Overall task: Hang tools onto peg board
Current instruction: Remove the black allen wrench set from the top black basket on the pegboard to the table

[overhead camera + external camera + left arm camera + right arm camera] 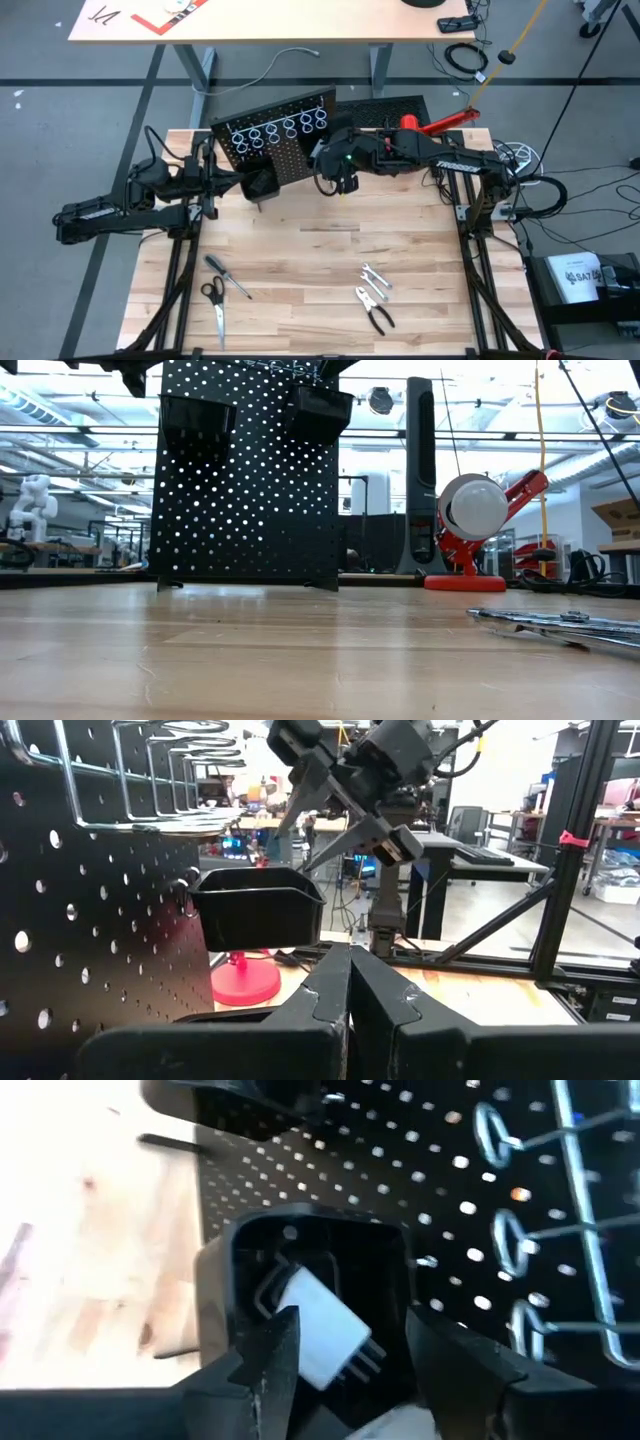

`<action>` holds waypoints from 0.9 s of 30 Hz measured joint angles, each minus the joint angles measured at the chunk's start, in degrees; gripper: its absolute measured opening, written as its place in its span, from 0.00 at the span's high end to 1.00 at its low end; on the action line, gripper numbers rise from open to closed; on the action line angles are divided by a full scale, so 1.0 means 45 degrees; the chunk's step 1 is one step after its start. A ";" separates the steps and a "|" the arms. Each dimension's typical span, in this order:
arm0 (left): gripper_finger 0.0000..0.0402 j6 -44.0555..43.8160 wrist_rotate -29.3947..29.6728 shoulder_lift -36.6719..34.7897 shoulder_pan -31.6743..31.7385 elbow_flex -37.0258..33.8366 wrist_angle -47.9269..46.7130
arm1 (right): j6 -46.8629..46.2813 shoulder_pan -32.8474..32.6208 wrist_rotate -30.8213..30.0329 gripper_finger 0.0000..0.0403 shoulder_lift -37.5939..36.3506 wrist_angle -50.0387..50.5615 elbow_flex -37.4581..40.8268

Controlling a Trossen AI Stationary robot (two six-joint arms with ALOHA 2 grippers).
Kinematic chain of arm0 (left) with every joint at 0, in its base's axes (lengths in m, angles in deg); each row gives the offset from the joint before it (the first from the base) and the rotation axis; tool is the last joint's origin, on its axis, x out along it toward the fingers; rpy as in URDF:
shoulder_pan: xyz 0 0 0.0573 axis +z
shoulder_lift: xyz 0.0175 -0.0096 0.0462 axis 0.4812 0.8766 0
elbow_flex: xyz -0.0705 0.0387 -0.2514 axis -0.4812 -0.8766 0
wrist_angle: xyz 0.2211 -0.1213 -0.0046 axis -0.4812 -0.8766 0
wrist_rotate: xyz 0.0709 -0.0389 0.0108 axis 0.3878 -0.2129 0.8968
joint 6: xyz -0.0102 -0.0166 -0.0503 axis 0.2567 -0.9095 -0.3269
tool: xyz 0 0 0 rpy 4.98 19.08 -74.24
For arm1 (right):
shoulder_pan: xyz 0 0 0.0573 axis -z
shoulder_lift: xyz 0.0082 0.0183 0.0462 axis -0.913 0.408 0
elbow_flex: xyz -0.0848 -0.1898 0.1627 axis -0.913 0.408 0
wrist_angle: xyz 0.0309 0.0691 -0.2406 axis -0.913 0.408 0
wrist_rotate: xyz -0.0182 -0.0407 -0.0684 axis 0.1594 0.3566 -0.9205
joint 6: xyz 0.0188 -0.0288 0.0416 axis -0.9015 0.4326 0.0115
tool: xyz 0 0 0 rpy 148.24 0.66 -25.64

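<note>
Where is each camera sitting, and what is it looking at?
High view: above the table, looking straight down; both arms show, the left gripper beside the peg board, the right gripper by its bins.
Low view: at tabletop height, looking level at the peg board and the red lamp; no gripper clearly shows.
Left wrist view: on the left arm, past its shut fingers, toward a black bin and the right arm.
Right wrist view: on the right arm, between its open fingers, into a bin holding a white piece.
Shared: all views show the peg board.
</note>
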 joint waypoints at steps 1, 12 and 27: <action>0.97 0.0000 0.0000 0.0000 0.0000 0.0000 -0.0002 | 0.0106 0.0056 0.0378 0.57 0.0031 0.0005 0.0000; 0.97 0.0005 0.0000 0.0000 0.0000 0.0000 -0.0015 | 0.1142 0.0166 0.1825 0.66 0.0615 -0.0332 -0.0001; 0.97 0.0004 0.0000 0.0000 0.0000 0.0000 -0.0018 | 0.1268 0.0570 0.1957 0.67 0.1132 -0.1165 -0.0016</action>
